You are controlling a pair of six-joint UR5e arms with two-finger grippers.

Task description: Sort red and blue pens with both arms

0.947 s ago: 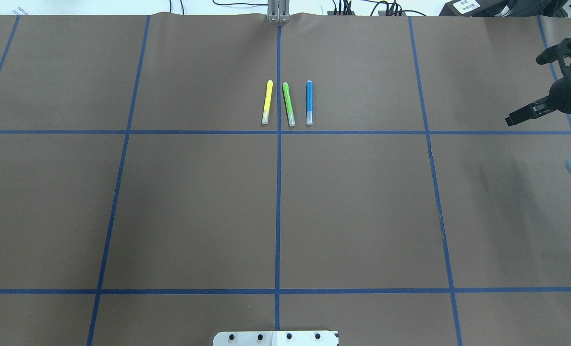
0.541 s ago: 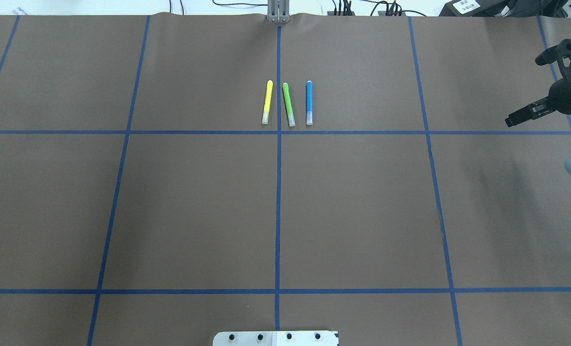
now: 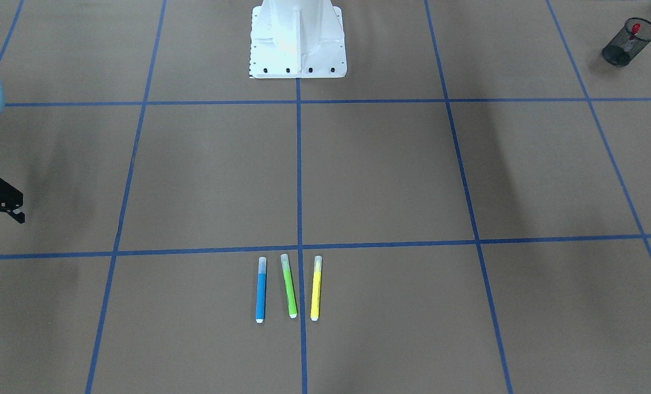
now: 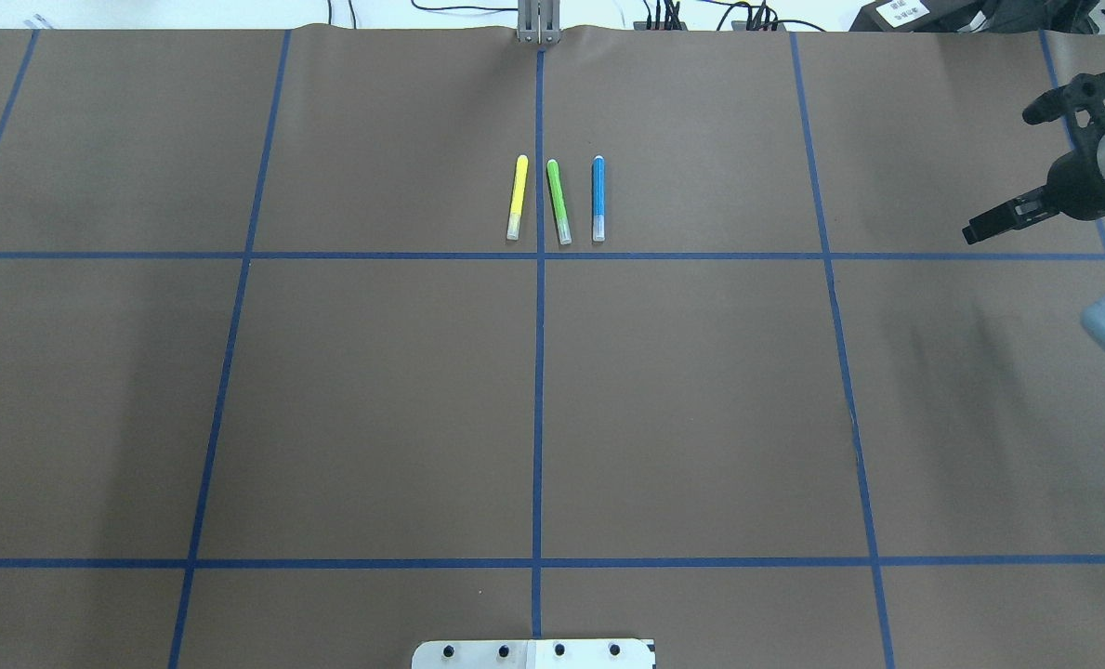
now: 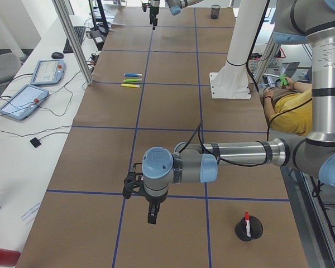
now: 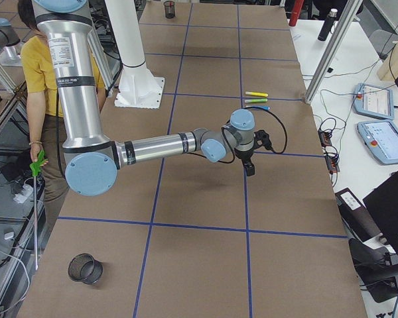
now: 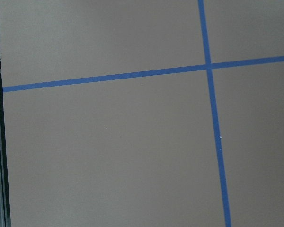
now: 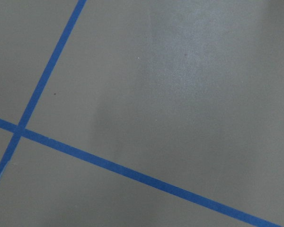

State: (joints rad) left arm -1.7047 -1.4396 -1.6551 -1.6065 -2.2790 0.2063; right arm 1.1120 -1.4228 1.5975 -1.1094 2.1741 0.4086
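A slim blue highlighter (image 4: 598, 198) (image 3: 260, 289) lies flat at the table's far middle, rightmost of a row of three pens in the overhead view. The red-capped marker (image 3: 635, 28) (image 5: 247, 219) stands in a black mesh cup (image 3: 616, 52) (image 5: 255, 233) on my left side. My right gripper (image 4: 970, 232) (image 3: 19, 218) (image 6: 250, 171) hangs over bare table far right of the pens, fingers together and empty. Only the exterior left view shows my left gripper (image 5: 152, 219), pointing down beside the cup; I cannot tell its state. Both wrist views hold only brown paper and blue tape, save for the table's edge and a metal rail at the left of the left one.
A green highlighter (image 4: 559, 201) and a yellow highlighter (image 4: 517, 197) lie beside the blue one. The white pedestal (image 3: 298, 38) stands at the near middle. Another mesh cup (image 6: 85, 268), empty, sits on my right side. A person in a yellow shirt (image 6: 33, 59) stands behind the robot.
My right gripper has drifted a little to the left in the overhead view, toward the pens. The pens have not moved.
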